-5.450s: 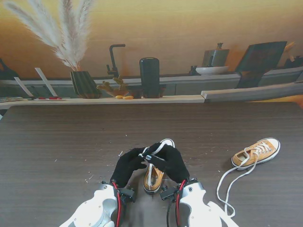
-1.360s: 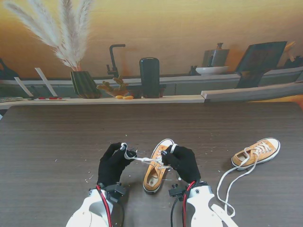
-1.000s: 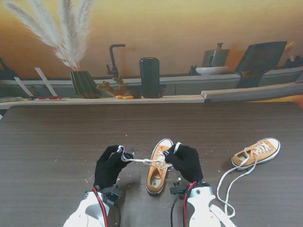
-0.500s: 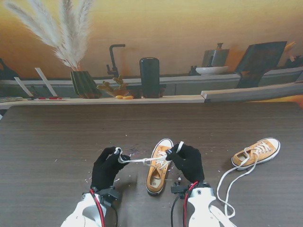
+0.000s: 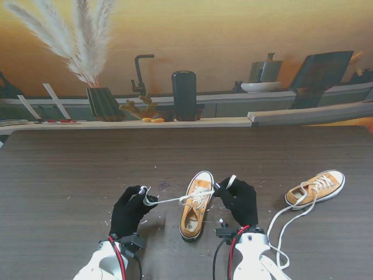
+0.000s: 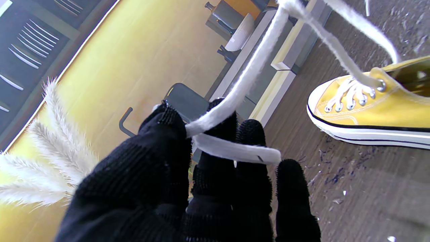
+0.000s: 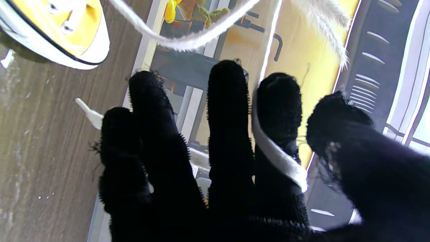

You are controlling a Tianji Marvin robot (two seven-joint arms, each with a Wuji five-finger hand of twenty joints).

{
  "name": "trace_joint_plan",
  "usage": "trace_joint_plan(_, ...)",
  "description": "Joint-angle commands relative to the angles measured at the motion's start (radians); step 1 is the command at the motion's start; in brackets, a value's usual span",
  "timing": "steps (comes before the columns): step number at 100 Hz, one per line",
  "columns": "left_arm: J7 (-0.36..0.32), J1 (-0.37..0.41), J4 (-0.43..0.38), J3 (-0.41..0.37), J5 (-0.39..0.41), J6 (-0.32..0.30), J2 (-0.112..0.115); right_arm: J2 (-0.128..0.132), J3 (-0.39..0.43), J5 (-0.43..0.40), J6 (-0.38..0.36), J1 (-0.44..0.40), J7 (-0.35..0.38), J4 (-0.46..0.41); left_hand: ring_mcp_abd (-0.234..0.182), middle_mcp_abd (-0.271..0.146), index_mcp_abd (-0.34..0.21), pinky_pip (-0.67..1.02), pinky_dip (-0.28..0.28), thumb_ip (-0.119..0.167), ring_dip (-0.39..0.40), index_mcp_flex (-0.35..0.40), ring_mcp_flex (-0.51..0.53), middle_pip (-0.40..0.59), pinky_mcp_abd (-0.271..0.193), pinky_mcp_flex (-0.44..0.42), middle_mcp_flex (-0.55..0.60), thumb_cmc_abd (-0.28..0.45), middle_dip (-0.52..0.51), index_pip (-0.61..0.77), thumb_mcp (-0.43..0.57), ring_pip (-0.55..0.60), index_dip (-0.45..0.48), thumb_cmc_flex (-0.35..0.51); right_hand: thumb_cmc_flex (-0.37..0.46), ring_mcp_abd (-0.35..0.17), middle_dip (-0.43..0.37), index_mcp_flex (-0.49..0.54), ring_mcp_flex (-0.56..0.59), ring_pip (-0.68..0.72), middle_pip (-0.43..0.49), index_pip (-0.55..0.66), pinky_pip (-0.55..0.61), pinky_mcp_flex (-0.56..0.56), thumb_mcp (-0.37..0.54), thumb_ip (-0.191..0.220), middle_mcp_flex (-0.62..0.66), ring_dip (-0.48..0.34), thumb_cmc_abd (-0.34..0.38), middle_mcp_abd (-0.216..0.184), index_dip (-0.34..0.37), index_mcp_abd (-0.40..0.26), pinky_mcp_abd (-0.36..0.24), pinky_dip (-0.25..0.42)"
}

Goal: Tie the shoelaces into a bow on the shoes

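1. On the dark table (image 5: 70,163), just in front of us, the yellow shoe (image 5: 195,204) lies with its toe pointing away from us, and our two hands sit on either side of it
2. Our left hand (image 5: 131,209) pinches one lace end (image 6: 235,97): in the left wrist view the white lace is nipped between thumb and forefinger, with its tip lying loose across the other fingers (image 6: 250,134)
3. Our right hand (image 5: 239,199) holds the other lace end (image 7: 273,151), which in the right wrist view is threaded between two fingers and not plainly pinned by the thumb; we judge this the weaker hold
4. From the stand's view the lace runs fairly taut from each hand to a crossing over the eyelets, so we read this step as drawing a knot tight; whether bow loops are formed there we cannot tell
5. The second shoe (image 5: 317,188) lies well apart to our right, its long lace (image 5: 280,230) trailing untied toward us, so by our reckoning the task is far from done
6. What could go wrong:
   - The lace may slide out between the right fingers if we pull harder, because nothing clamps it
   - An uneven pull would drag or tip the shoe, since nothing pins it to the table
   - The short tip in the left hand leaves little spare, so a slip could lose that end
   - Pulling too far could draw any loops through and leave a plain knot
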Motion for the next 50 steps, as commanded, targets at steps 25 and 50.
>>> trace_joint_plan(25,-0.008,0.023,0.007,-0.025,0.014,0.012,0.001,-0.005,0.041,0.002,0.016,-0.029,-0.022,0.017,-0.012,0.004,-0.012,0.006,-0.009,-0.003,0.0,0.017,0.017,0.031,-0.025,-0.01,0.036,-0.011,-0.002,-0.006,-0.025,0.019,-0.022,0.01,0.031,0.009,-0.027,-0.017,0.027,-0.002,0.005,0.033,0.024,0.001,0.061,-0.043,0.06,-0.05,-0.039,-0.016,-0.037,-0.002,-0.03,-0.018)
trace_joint_plan(50,0.008,0.047,0.014,-0.06,0.045,0.025,0.0,0.003,0.079,-0.013,0.041,-0.054,-0.015,0.027,-0.004,0.013,-0.003,0.029,-0.001,-0.001,0.004,0.022,0.03,0.034,-0.013,0.02,0.042,-0.019,-0.002,-0.006,-0.017,0.03,-0.023,0.016,0.036,0.0,-0.026,-0.011,0.048,0.036,0.026,0.033,0.053,0.023,0.061,-0.043,0.058,-0.058,-0.042,-0.009,-0.034,0.008,-0.044,-0.013)
